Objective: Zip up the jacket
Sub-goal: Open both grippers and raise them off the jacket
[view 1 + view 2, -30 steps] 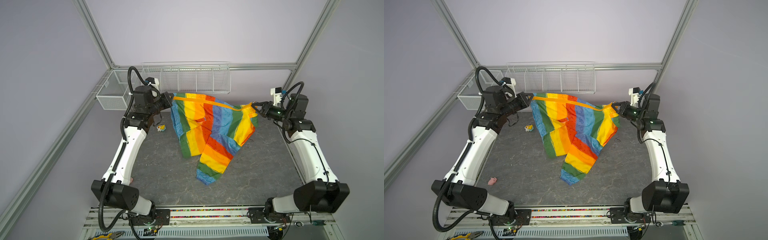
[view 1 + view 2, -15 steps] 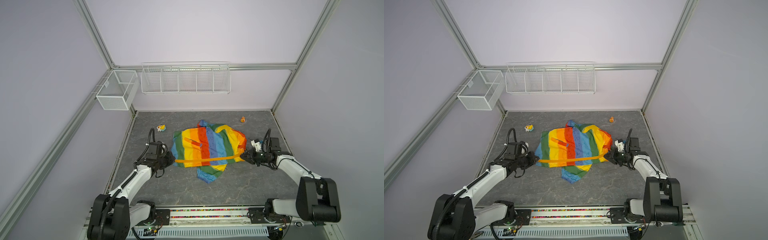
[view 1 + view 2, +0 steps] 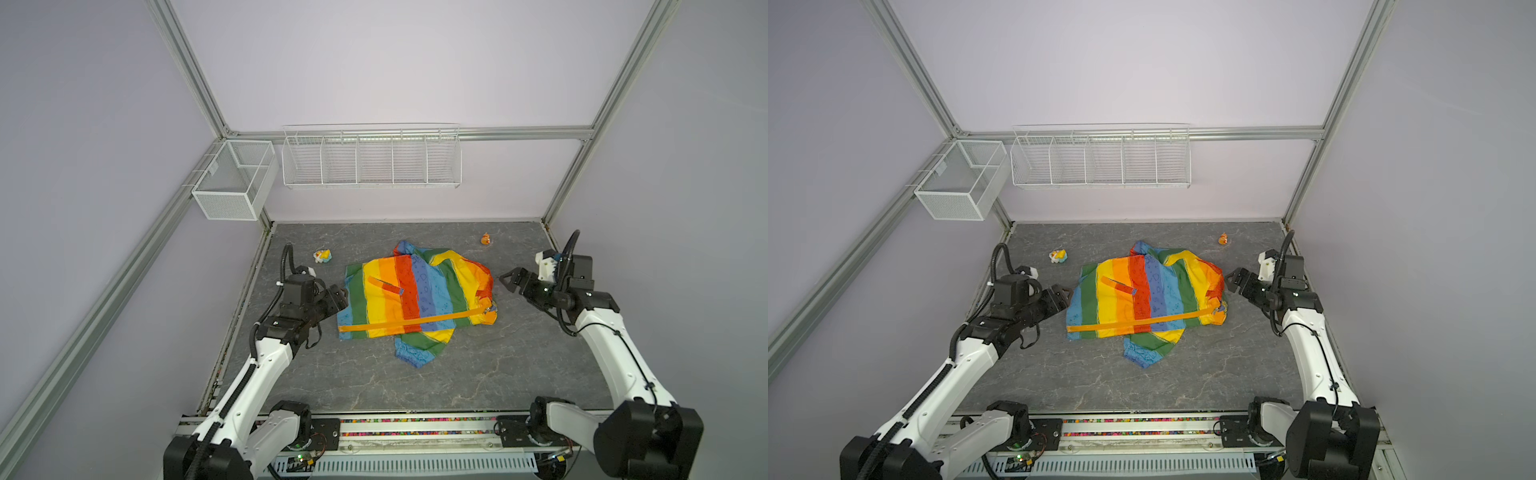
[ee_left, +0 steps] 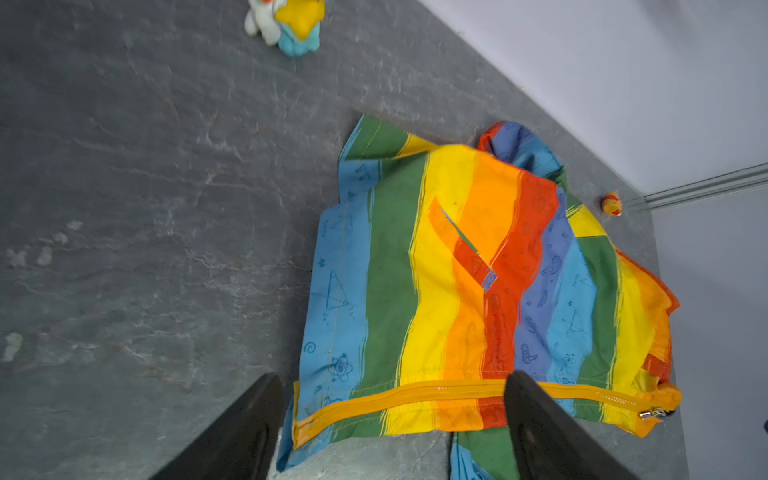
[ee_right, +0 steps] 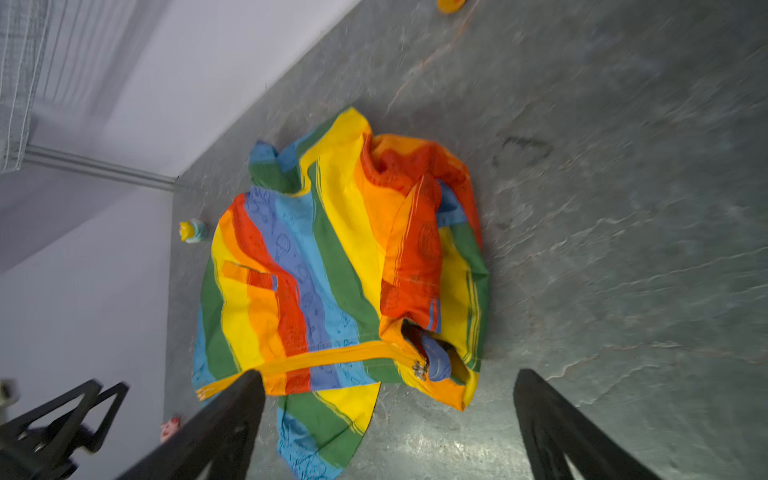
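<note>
The rainbow-striped jacket (image 3: 415, 295) (image 3: 1142, 297) lies crumpled on the grey table, with one sleeve end poking toward the front. Its orange zipper band (image 3: 415, 323) (image 4: 415, 395) (image 5: 332, 357) runs closed along the near edge, and the metal slider (image 4: 652, 413) (image 5: 419, 369) sits at the right end. Just off the jacket's left edge, my left gripper (image 3: 338, 297) (image 3: 1063, 295) (image 4: 395, 380) hovers open and holds nothing. My right gripper (image 3: 508, 281) (image 3: 1231, 280) (image 5: 388, 374) is open too, a little right of the jacket, empty.
A white-yellow-blue toy (image 3: 322, 255) (image 4: 286, 25) sits behind the jacket's left side. An orange duck (image 3: 485, 239) stands at the back right. A small pink toy (image 5: 170, 428) lies by the left arm. A wire rack (image 3: 372, 156) and a mesh box (image 3: 232, 183) hang on the walls.
Both grippers held the zipper band stretched, first high at the back, then low at the front. They have now opened, let go and drawn back; the jacket rests on the table.
</note>
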You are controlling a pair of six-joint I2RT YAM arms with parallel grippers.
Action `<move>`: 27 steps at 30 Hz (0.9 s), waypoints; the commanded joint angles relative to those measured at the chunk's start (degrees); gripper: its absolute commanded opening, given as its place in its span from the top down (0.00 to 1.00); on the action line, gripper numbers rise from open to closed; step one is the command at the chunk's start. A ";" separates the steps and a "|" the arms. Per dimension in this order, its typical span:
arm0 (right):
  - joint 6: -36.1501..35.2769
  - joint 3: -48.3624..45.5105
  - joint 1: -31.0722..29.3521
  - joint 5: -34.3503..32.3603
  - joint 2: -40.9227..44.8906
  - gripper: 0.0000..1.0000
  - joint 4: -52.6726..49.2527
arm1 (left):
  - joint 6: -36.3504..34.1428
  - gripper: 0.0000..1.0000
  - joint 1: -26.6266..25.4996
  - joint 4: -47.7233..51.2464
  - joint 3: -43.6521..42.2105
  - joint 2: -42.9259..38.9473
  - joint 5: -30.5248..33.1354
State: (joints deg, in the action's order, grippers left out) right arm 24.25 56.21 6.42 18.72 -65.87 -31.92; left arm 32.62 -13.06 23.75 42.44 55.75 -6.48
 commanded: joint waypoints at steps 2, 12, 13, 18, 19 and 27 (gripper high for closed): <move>5.62 5.25 0.79 -21.62 1.29 0.02 -6.75 | -6.12 0.08 0.32 0.41 5.60 -3.27 5.42; 9.74 2.85 2.18 -35.50 7.79 0.11 14.41 | -19.74 0.03 0.32 -18.80 7.02 -9.36 8.78; 9.14 0.86 2.23 -35.23 8.75 0.11 19.43 | -20.32 0.00 0.32 -21.71 5.89 -10.13 8.51; 3.29 -8.66 0.45 -41.93 9.36 0.11 36.38 | -24.43 0.01 0.34 -31.40 -0.57 -8.57 19.56; 0.25 -9.68 -0.70 -44.99 8.32 0.11 37.01 | -25.11 0.01 0.32 -34.31 -3.10 -7.75 23.55; -13.43 -24.91 -5.40 -53.93 -0.01 0.11 48.35 | -30.51 0.01 0.49 -55.17 -19.44 5.92 40.27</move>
State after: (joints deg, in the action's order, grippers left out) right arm 16.51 36.38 1.58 -30.24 -64.20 8.62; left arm 4.78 -12.93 -20.86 25.21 58.76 25.04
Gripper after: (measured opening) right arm 0.887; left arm 0.993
